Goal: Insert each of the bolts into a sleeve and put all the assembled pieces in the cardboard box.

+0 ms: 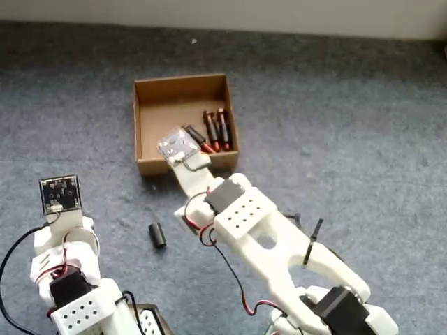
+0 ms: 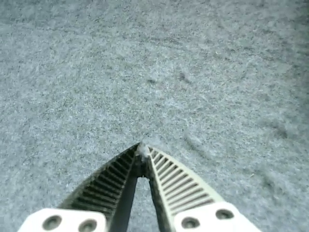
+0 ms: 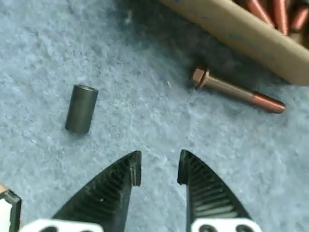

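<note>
A dark cylindrical sleeve (image 3: pixel 81 108) lies alone on the grey carpet, also seen in the high view as the sleeve (image 1: pixel 157 234). A copper-coloured bolt (image 3: pixel 236 90) with a hex head lies close to the outer wall of the cardboard box (image 3: pixel 241 29). My right gripper (image 3: pixel 158 168) is open just above the carpet, between sleeve and bolt and short of both, holding nothing. The cardboard box (image 1: pixel 143 118) holds a few assembled pieces (image 1: pixel 215 130) at its right side. My left gripper (image 2: pixel 141 150) is shut over bare carpet at the near left.
The right arm (image 1: pixel 265 237) stretches from the near right towards the box's front wall and covers the carpet under it. The left arm (image 1: pixel 66 258) stands at the near left. Open carpet lies left and right of the box.
</note>
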